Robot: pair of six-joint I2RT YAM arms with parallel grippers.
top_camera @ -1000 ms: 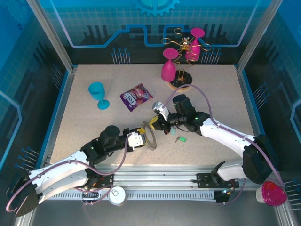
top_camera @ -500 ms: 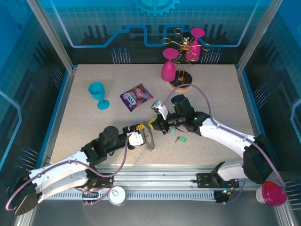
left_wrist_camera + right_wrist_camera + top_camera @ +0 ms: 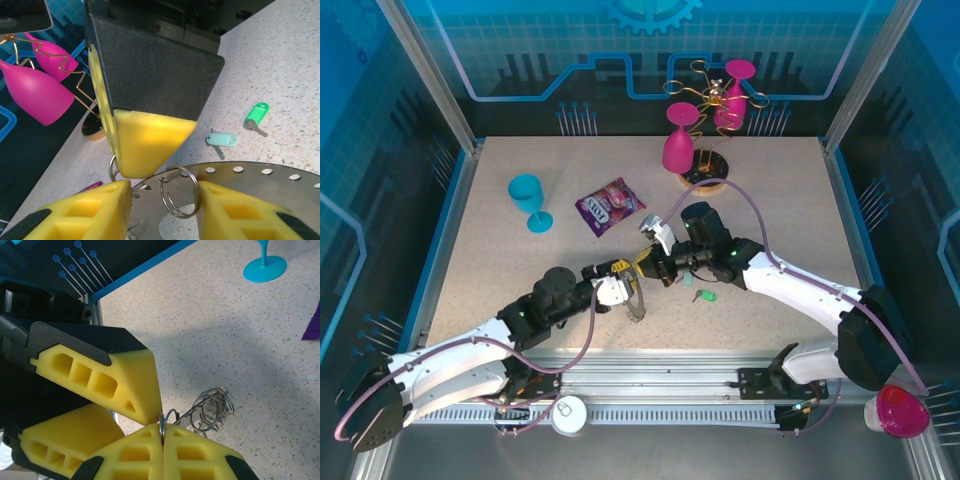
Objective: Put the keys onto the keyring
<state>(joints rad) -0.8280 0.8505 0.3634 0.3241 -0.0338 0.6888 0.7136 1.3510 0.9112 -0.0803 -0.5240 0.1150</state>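
The left fingers [image 3: 90, 212] stood partly apart, closing around the keyring's wire loop but not yet gripping it. The right fingers [image 3: 200, 455] were pressed together, pinching one wire loop [image 3: 162, 422] on its rim.

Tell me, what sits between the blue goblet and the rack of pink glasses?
A purple snack packet lies flat there, between the blue goblet and the rack, seen in the top view.

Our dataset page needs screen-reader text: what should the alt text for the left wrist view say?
The left gripper is open around a loop of the keyring, a holed metal band with a wire loop between its yellow fingers, while the right gripper pinches the rim from above. The green key and the pale key lie on the table beyond.
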